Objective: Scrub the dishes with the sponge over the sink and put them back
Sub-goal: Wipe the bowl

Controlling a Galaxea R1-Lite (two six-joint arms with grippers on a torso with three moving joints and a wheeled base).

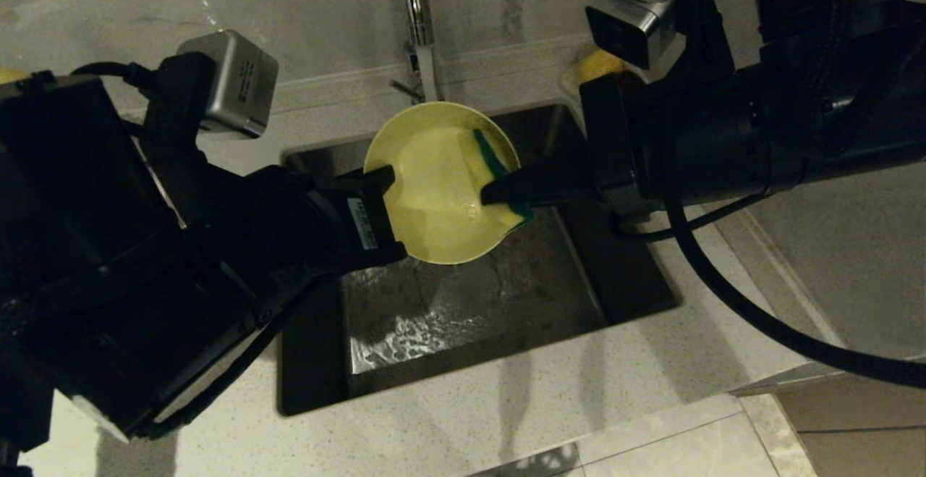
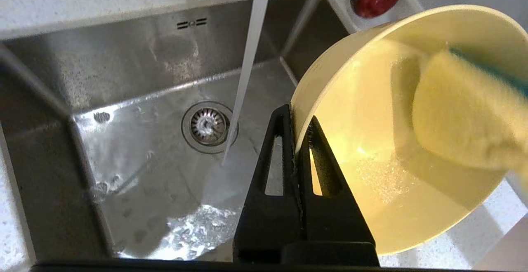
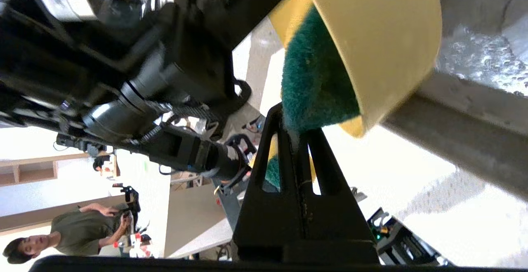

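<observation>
While left gripper (image 1: 387, 176) pinches yellow bowl (image 1: 434, 195), sponge (image 1: 499, 173) seemingly scrubs.

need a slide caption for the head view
Left gripper holds the yellow bowl over the sink while right gripper presses the sponge inside.

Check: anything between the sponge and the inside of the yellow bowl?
Nothing visible. The right gripper, shut on the sponge, holds it inside the yellow bowl, its green side facing the wall. The left gripper, shut on the bowl's rim, holds it tilted over the sink; its fingers sit across from the sponge.
</observation>
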